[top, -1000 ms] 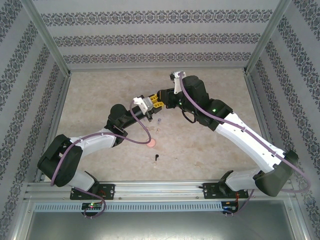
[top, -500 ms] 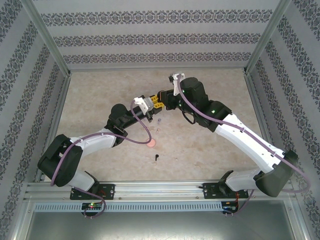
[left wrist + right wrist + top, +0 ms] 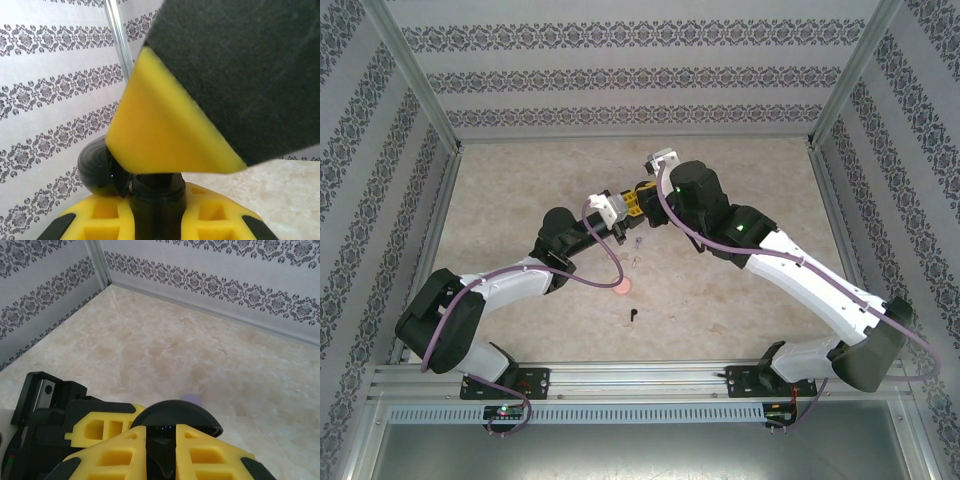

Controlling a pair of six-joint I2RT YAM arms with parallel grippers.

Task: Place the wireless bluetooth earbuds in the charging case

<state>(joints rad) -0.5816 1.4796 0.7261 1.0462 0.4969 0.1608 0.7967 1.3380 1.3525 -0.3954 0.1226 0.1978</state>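
- My right gripper (image 3: pixel 160 437) is clamped on the black case (image 3: pixel 177 412); my left gripper (image 3: pixel 156 202) pinches it too, raised beyond the pink case (image 3: pixel 623 286).
- A black earbud (image 3: pixel 634 315) lies on the surface (image 3: pixel 520 190) near the pink case, on its near side; a lilac earbud (image 3: pixel 638 243) lies beyond it.

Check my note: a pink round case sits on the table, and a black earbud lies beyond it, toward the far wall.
Wrong side: the black earbud lies nearer than the pink round case, toward the arm bases, not the far wall. The top external view shows it.
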